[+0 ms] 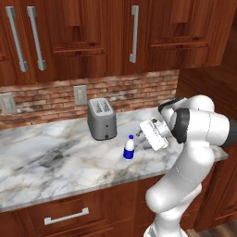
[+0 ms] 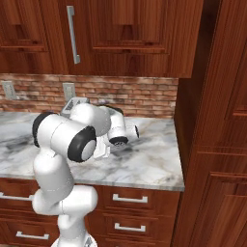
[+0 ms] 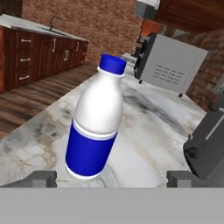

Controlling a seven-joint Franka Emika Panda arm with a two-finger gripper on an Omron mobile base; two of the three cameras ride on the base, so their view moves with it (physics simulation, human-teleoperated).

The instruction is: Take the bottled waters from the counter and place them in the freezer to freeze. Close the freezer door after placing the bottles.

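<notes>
One bottled water (image 1: 130,148), white with a blue cap and blue label band, stands upright on the white marble counter (image 1: 46,157) just in front of the toaster. My gripper (image 1: 142,140) hovers level with it, just to its right, fingers pointing at it. In the hand view the bottle (image 3: 96,127) looms close and tilted, standing between and just beyond the two open fingertips (image 3: 41,178), untouched. My gripper (image 3: 111,179) is open. The arm covers the bottle in the right base view. The freezer and its door are out of view.
A grey toaster (image 1: 102,118) stands behind the bottle by the brick wall, and its dark side (image 3: 210,144) is close on the right of the hand view. A grey boxy appliance (image 3: 173,63) sits further along the counter. A tall wood cabinet (image 2: 212,120) ends the counter on the right.
</notes>
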